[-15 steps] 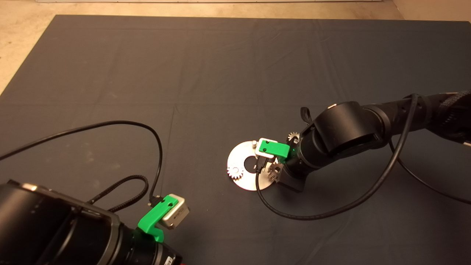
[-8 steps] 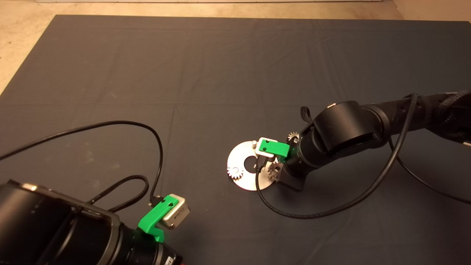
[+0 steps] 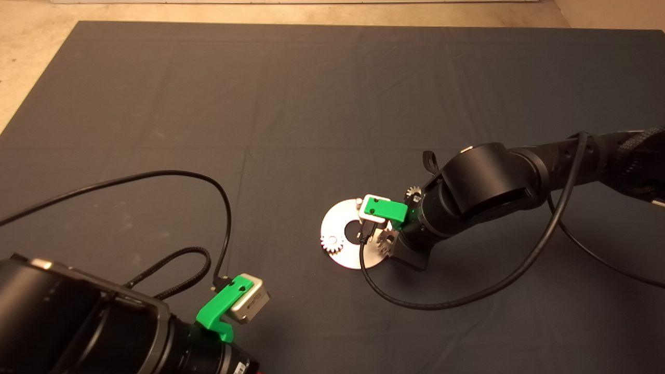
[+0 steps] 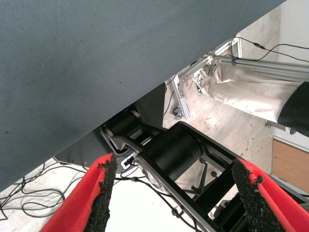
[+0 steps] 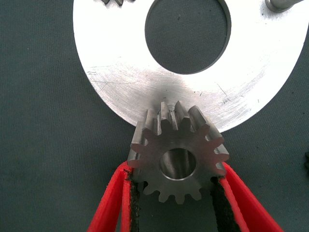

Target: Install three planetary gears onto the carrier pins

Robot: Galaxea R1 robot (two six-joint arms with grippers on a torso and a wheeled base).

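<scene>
The shiny silver disc (image 3: 340,226) lies mid-mat with a large centre hole. One planetary gear (image 3: 331,242) sits on the disc's left edge. A bare carrier pin (image 3: 358,200) stands at the disc's far side, and that pin (image 5: 282,4) also shows in the right wrist view. My right gripper (image 5: 176,169) is shut on a second gear (image 5: 177,162), held tilted over the disc's rim (image 5: 120,82). Any pin beneath it is hidden. A third gear (image 3: 413,193) lies on the mat behind the right arm. My left gripper (image 4: 174,164) waits open at the lower left.
A black cable (image 3: 467,298) loops from the right wrist across the mat in front of the disc. Another cable (image 3: 171,174) arcs over the mat at the left. The left wrist view shows the mat's edge, a frame and floor beyond.
The right gripper and its gear have not moved. The left arm has not moved.
</scene>
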